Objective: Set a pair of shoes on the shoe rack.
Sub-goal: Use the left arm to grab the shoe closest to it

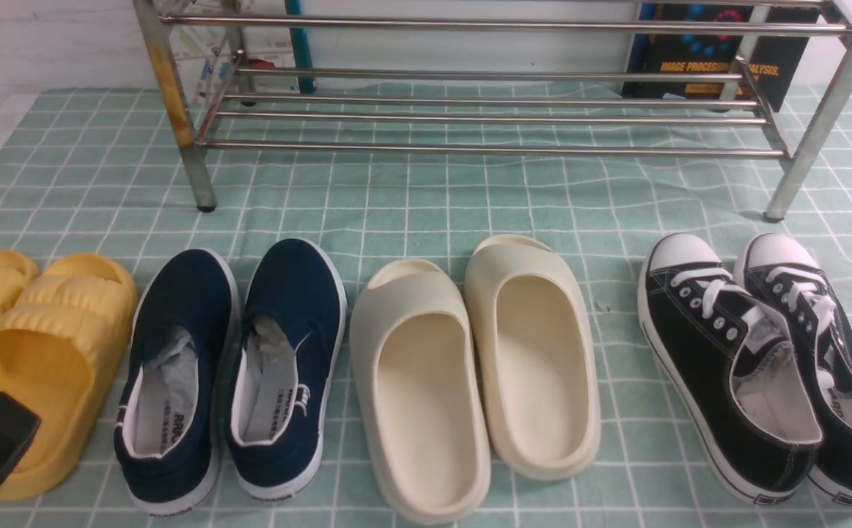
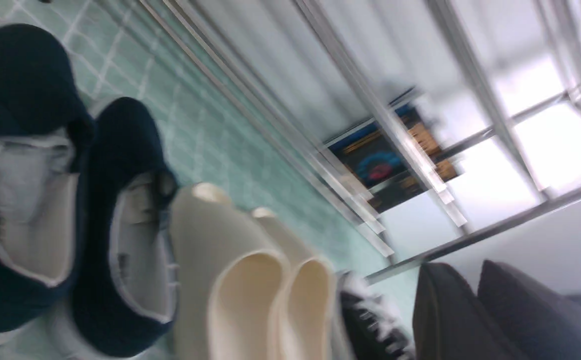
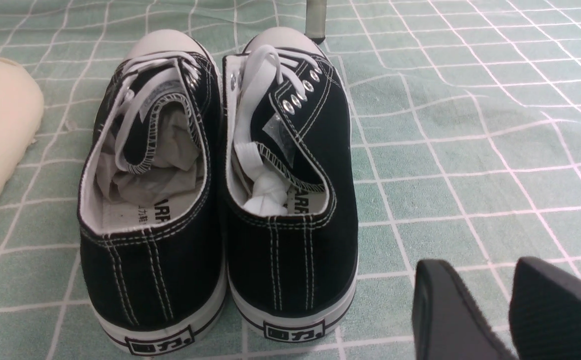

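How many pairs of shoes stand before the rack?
4: yellow slides far left, partly cut off; navy slip-ons beside them; cream slides in the middle; black sneakers at right. Others may lie off-frame.

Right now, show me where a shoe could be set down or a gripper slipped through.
Free: the lower bars of the shoe rack; the checked cloth strip between rack legs and shoe toes; the gap between cream slides and black sneakers. Crowded: yellow slides, navy slip-ons and cream slides sit almost touching.

Matt navy canvas pair of shoes (image 1: 294,290), glossy metal shoe rack (image 1: 485,149)
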{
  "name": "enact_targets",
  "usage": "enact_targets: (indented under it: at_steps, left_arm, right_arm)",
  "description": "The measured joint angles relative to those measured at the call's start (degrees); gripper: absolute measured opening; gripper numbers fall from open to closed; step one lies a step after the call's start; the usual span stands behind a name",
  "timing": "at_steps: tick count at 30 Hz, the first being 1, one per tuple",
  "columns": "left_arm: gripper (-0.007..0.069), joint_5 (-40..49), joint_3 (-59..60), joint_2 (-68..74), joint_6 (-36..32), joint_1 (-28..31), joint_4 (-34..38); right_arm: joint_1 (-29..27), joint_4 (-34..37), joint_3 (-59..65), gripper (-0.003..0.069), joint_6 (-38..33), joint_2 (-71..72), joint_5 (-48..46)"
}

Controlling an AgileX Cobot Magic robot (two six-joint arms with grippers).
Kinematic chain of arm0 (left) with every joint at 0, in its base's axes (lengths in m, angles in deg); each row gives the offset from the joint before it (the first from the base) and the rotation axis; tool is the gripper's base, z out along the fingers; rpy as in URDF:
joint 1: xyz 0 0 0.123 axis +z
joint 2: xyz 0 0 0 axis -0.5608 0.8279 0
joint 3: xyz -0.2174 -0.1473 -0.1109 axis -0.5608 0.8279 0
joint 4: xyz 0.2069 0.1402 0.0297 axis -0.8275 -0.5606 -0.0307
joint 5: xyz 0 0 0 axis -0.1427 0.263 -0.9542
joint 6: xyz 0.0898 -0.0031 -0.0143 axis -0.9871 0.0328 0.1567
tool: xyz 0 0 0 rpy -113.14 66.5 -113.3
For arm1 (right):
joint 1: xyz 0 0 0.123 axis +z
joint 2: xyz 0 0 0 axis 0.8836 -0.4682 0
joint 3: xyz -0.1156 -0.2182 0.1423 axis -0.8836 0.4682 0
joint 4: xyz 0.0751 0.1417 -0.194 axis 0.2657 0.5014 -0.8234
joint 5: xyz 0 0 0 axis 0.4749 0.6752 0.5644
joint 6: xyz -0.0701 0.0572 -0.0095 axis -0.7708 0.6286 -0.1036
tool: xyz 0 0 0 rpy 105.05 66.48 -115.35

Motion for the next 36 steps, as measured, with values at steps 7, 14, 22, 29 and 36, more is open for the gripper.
enact_targets:
  at_steps: [7, 14, 22, 29, 36]
  left_arm:
    - [-0.0013, 25.6, -17.9, 22.9, -2.5, 0.0, -24.8]
    - [-0.0013, 31.8, -24.5, 38.8, -4.5, -1.2, -35.5]
    - [0.0006, 30.3, -25.9, 52.0, -4.3, -14.8, -36.6]
    - [0.0186, 26.7, -25.9, 61.4, 1.8, -16.2, -37.1]
    - [0.0343, 19.7, -25.9, 69.0, 8.2, -16.2, -37.3]
  right_arm:
    - [0.0, 0.0, 0.0, 0.0239, 0.0, 0.0, 0.0]
    - [0.0, 0.0, 0.0, 0.0239, 0.0, 0.0, 0.0]
    - [0.0, 0.0, 0.0, 0.0239, 0.0, 0.0, 0.0]
    - [0.0, 0.0, 0.0, 0.0239, 0.0, 0.0, 0.0]
    - [0.0, 0.0, 0.0, 0.0239, 0.0, 0.0, 0.0]
